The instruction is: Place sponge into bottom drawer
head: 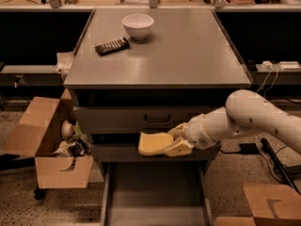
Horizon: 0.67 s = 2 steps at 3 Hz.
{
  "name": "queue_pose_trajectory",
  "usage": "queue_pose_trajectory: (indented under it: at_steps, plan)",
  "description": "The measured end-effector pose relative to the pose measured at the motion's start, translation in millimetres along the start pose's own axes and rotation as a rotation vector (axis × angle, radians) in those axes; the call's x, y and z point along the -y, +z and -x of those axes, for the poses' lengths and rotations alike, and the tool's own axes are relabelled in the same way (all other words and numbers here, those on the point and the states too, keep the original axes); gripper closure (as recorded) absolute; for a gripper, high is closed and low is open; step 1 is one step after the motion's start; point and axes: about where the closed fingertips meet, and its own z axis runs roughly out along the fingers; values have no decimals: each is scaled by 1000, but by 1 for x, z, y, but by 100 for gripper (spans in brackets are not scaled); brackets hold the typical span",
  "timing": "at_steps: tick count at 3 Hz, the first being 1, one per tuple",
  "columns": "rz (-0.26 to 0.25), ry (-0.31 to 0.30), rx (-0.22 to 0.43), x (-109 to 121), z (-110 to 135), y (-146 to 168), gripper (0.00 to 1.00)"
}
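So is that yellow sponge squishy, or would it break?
Probably squishy and light: the hand, in front of the middle drawer, holds the sponge by one end without sagging. Dropped into the bottom drawer, it likely wouldn't break.

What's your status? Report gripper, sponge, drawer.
Gripper shut on sponge, above the open bottom drawer. Sponge not yet in. Nothing seen between them.

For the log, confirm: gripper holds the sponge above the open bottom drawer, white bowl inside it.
Wrong: the white bowl sits on the cabinet top, per the camera view; the gripper holds the sponge above the open bottom drawer.
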Motion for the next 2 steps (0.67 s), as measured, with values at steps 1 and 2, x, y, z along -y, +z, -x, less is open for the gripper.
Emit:
queue_pose_trajectory:
  at_steps: [1,2]
  plan:
    - [-36,155,-26,4,-93,14,100]
    - [-36,155,-27,4,-94,15,100]
